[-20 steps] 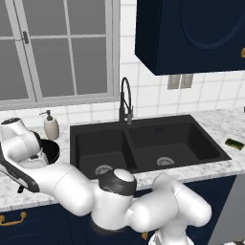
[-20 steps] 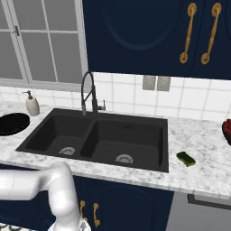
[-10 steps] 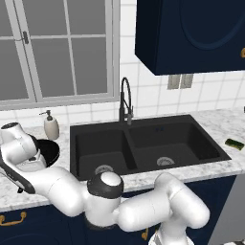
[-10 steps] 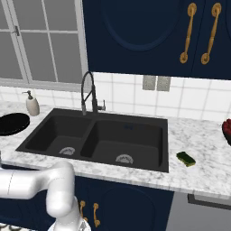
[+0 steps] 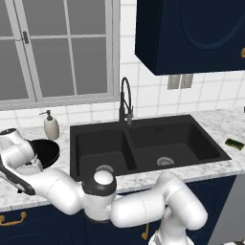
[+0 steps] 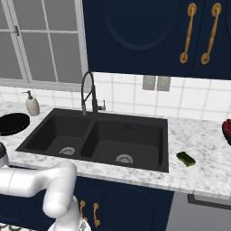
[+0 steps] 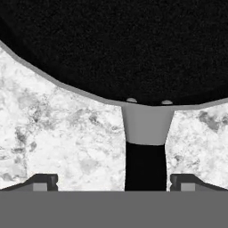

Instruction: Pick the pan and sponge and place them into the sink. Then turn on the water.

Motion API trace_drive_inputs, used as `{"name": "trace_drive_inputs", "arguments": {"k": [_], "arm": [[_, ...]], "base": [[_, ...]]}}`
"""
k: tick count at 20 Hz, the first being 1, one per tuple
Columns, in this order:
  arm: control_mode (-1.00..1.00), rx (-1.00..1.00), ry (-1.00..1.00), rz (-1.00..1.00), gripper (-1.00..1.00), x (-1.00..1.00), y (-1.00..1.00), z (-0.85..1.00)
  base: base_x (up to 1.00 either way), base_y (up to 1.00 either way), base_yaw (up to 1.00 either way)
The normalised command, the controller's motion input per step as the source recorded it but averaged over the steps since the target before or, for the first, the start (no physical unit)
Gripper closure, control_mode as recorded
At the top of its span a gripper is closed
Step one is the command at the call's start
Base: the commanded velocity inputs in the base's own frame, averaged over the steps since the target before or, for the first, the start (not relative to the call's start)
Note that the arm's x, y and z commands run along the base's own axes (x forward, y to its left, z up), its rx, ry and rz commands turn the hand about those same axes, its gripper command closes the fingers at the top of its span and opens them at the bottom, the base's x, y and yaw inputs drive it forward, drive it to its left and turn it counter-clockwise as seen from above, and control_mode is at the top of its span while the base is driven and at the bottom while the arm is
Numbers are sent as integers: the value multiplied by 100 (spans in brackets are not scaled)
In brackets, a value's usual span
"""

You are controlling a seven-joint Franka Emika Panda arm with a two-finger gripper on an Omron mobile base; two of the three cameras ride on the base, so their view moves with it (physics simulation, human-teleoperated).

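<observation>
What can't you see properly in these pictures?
- Pan, left base view: the robot's white arm covers its near side and handle.
- Pan handle, hand view: its far end is cut off at the bottom.
- Red thing, right base view: cut by the right edge, can't tell what.

The arm covers the near half of the pan [image 5: 47,150] in the left base view, and in the right base view the pan's left part runs off the picture edge. In the hand view the pan's handle [image 7: 145,167] drops behind the bottom band. A red thing [image 6: 227,131] on the bench [image 6: 203,149] is cut by the right edge, too little showing to name.
</observation>
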Motion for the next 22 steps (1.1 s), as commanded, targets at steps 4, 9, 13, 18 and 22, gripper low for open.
{"name": "trace_drive_inputs", "arguments": {"k": [4,9,13,18,22], "arm": [[-100,8,-6,-12,-100,0,-43,-59],[-100,16,-6,-14,100,0,-63,-60],[-100,19,-12,-16,100,0,-68,-64],[-100,3,-11,-10,100,0,-24,-45],[-100,1,-10,-6,100,-6,-1,15]], "base": [[0,0,0],[0,0,0],[0,0,0],[0,0,0],[0,0,0]]}}
